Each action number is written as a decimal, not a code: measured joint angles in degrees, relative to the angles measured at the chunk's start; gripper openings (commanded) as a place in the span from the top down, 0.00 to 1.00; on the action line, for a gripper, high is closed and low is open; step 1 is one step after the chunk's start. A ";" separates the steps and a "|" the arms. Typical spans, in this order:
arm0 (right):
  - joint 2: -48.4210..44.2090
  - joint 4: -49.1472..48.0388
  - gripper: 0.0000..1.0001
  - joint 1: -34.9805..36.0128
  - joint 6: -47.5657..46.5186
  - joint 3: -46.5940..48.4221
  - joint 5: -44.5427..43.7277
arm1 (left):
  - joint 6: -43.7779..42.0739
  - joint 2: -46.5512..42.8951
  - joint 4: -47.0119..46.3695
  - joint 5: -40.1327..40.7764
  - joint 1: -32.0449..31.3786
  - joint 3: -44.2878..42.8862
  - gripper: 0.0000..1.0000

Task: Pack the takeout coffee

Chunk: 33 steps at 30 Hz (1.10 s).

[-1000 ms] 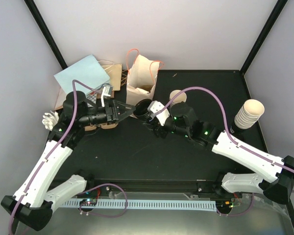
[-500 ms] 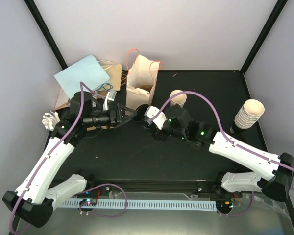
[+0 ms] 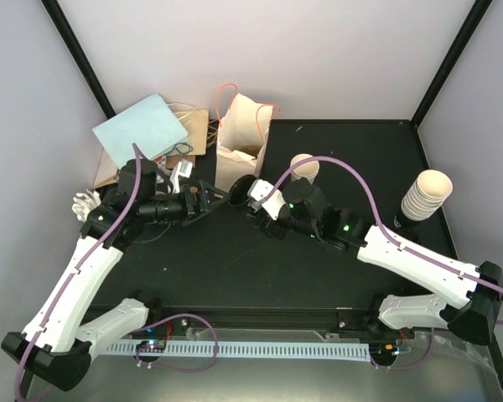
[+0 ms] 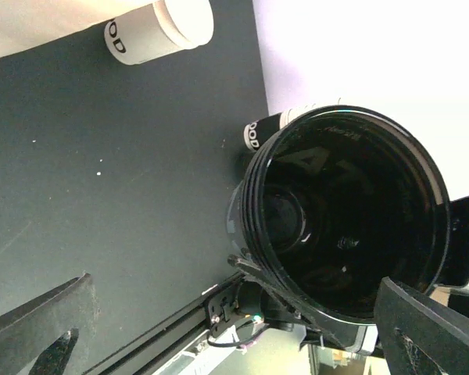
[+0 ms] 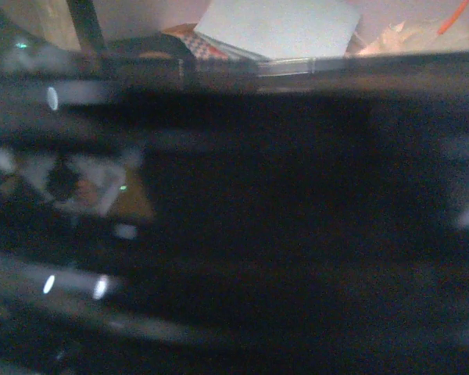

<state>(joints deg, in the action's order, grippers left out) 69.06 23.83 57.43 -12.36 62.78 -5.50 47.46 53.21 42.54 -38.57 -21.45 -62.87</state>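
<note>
— Now, who has the black cup stack?
— Right gripper (image 3: 245, 194) pinches it, near the bag (image 3: 239, 134); left gripper (image 3: 211, 198) gapes wide. Back left straight off, then bring it back to the black cup stack.

The table (image 3: 235, 268) is matte black. At the far side, the paper bag (image 3: 239, 138) is cream with orange handles (image 3: 226, 92). The sheet (image 3: 142, 126) at the far left is pale blue. The cup (image 4: 152, 35) is cream-white with black lettering, and the held cup stack is glossy black. The left arm (image 3: 75, 285) and right arm (image 3: 419, 264) are white, with purple cables (image 3: 352, 167).
</note>
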 measured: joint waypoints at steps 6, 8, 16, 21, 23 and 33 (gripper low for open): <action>0.02 -0.83 0.33 0.02 -0.61 0.17 0.04 | 0.46 -0.02 0.24 -0.72 0.00 0.85 0.07; 0.09 -1.14 0.33 0.13 -0.74 0.39 0.07 | 0.83 0.04 0.09 -1.46 0.00 1.88 0.10; 1.51 -0.61 0.33 0.74 -1.49 0.98 0.02 | 2.54 1.27 -2.19 -4.68 -0.13 3.69 0.15; 2.10 -0.26 0.32 0.98 -1.99 1.60 0.02 | 3.37 1.55 -3.76 -5.18 -0.39 4.46 0.18; 2.25 -0.20 0.32 1.25 -2.25 1.81 0.00 | 3.89 1.55 -4.81 -5.38 -0.42 5.11 0.23; 3.06 -0.31 0.31 3.39 -3.63 2.12 -0.72 | 6.58 2.19 -8.96 -6.12 -0.87 6.91 0.65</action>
<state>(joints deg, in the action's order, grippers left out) 72.12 23.53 60.82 -15.99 64.90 -6.22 54.04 55.40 33.58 -44.69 -22.33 -55.96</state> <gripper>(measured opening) 0.699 0.468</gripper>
